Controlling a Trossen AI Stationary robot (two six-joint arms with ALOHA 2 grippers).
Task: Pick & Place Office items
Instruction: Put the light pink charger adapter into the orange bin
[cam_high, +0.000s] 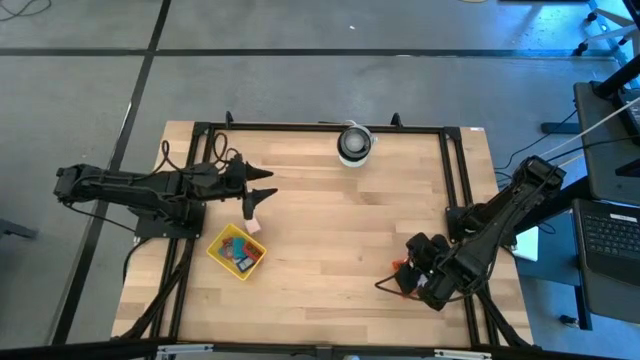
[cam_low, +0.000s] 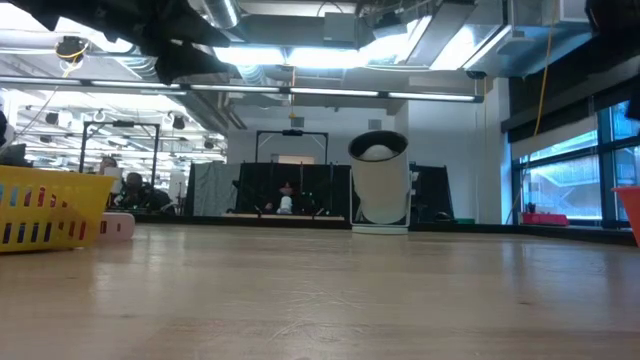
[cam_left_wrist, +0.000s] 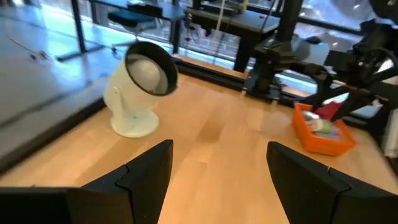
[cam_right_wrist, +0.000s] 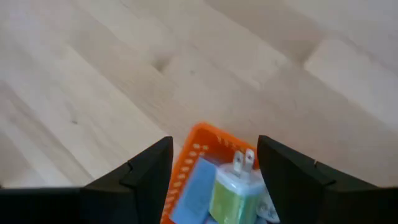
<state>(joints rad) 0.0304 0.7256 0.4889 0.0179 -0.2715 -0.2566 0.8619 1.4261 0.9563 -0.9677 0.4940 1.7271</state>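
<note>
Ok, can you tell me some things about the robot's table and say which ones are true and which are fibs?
1. The yellow tray has small pieces in it. True.
2. The white cylinder sits in the middle of the table. False: it stands at the far edge.
3. The right hand hangs over the orange tray. True.
4. The left hand is squeezing something. False: its fingers are open with nothing between them.
5. The orange tray is empty. False: a blue piece and a green-and-white plug lie in it.

Bare table (cam_high: 350, 225) mid-span between yellow tray (cam_high: 222, 256) and, seemingly, orange tray (cam_left_wrist: 306, 138); cylinder (cam_high: 354, 144) at far edge
</note>
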